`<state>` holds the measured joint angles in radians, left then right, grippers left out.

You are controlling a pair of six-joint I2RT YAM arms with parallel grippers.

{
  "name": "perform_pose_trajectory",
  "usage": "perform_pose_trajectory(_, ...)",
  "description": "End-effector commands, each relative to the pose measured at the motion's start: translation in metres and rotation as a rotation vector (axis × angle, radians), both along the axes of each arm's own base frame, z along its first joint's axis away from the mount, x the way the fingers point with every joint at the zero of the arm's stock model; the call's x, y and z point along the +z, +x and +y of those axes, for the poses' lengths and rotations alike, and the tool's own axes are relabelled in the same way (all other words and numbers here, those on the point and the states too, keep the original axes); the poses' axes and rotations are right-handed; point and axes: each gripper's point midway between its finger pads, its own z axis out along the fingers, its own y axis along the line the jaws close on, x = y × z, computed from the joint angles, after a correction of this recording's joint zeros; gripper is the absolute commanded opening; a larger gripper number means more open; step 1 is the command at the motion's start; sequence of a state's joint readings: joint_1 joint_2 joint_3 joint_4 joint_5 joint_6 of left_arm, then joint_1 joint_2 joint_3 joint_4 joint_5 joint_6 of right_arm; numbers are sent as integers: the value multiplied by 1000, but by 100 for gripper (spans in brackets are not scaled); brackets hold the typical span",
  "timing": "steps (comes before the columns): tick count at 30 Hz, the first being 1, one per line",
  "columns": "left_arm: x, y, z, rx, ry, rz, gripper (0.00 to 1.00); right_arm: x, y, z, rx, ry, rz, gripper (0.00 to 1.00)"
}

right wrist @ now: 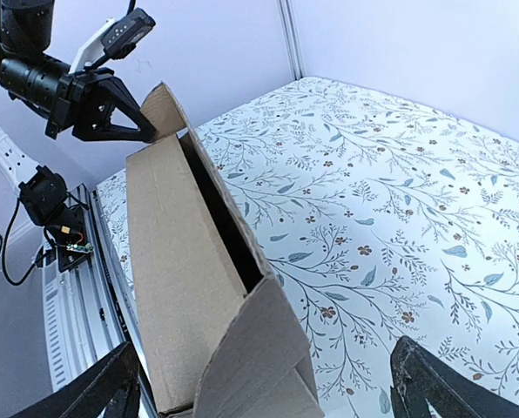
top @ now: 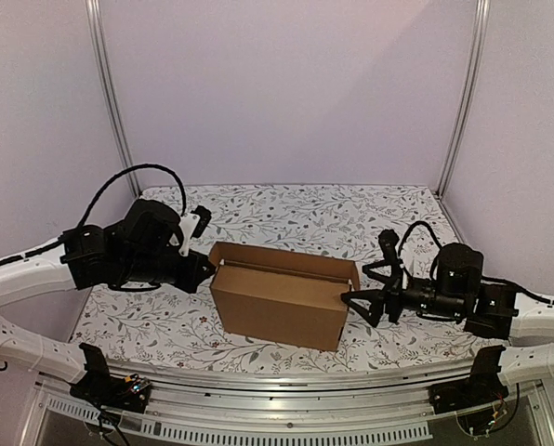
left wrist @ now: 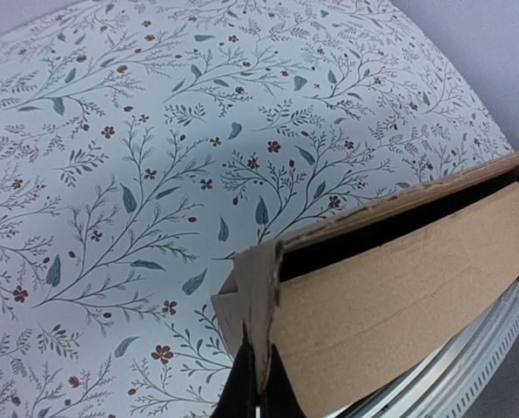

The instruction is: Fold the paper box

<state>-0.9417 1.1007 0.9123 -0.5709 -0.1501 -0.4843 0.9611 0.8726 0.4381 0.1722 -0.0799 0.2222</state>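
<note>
The paper box [top: 279, 295] stands just behind the near edge of the table [top: 286, 209], about midway along it, with its narrow slot open upward. My left gripper [left wrist: 256, 394] is pinched tight on the cardboard flap at the box's left end. My right gripper [right wrist: 266, 348] is spread wide, one finger on each side of the right end flap. I cannot tell whether either finger touches it. Past the box, the table's floral top runs to the far edge.
</note>
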Motion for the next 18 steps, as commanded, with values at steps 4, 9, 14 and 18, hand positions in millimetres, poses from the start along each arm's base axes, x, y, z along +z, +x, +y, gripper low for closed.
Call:
perform_pose_trajectory(4,-22,-15,-3,-15,65,98,0,6,-1,-14,-83,-61,183,99)
perform_pose_trajectory(9,-26,-16,-6,-13,71,112,0,15,1,-18,-132,-69,235,87)
perform_pose_trajectory(14,-33,-18,-6,-12,88,121,0,16,9,-25,-215,-134,257,60)
perform_pose_trajectory(18,-34,-19,-6,-7,90,122,0,20,6,-21,-219,-162,261,39)
